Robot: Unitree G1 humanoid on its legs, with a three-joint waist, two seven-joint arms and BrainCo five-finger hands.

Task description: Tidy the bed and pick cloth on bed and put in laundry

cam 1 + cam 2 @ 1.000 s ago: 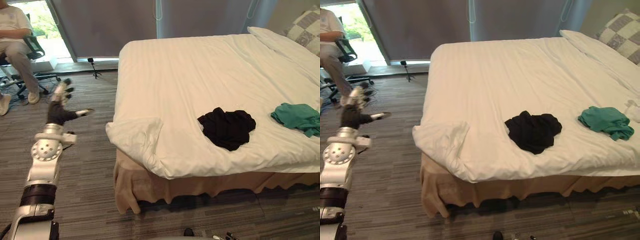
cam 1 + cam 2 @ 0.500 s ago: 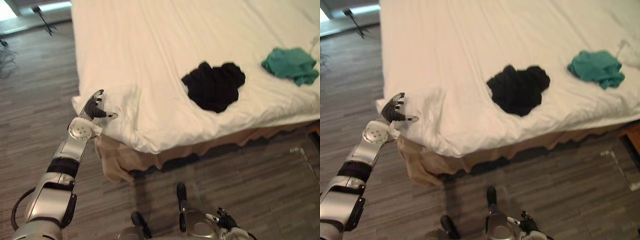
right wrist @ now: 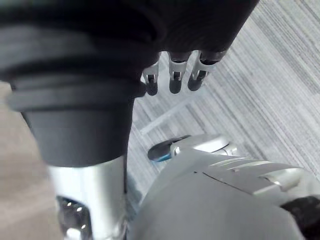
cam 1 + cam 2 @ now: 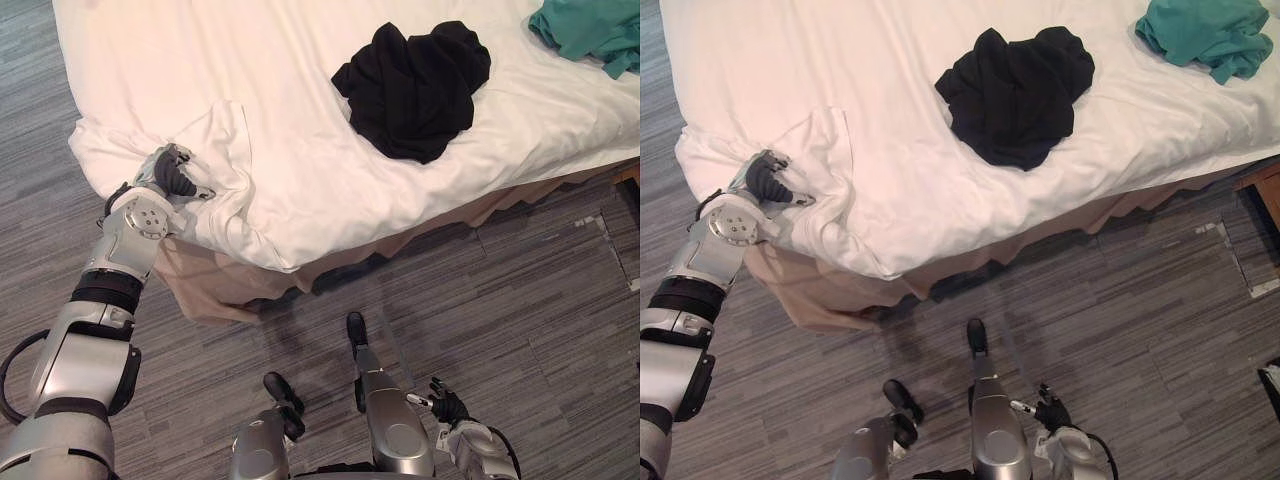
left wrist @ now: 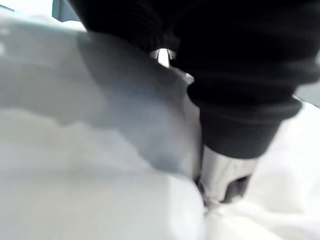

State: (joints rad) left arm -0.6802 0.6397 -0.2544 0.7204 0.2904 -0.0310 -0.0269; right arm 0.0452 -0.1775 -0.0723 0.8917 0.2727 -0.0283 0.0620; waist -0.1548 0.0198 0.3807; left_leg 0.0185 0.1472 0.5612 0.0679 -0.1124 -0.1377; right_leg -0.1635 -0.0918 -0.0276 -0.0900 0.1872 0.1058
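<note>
Left hand (image 4: 172, 174) on wrinkled white sheet (image 4: 232, 140) corner; black cloth (image 4: 415, 85) lies crumpled.

Grey striped plank floor (image 4: 540, 300) — a small pale scrap (image 4: 1261, 289) lies on it at the right, near a brown wooden corner (image 4: 1262, 180).

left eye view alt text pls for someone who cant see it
The left hand touches the folded sheet corner of the bed. A black cloth lies on the bed, with a green cloth farther right. The right hand hangs open over the floor.
</note>
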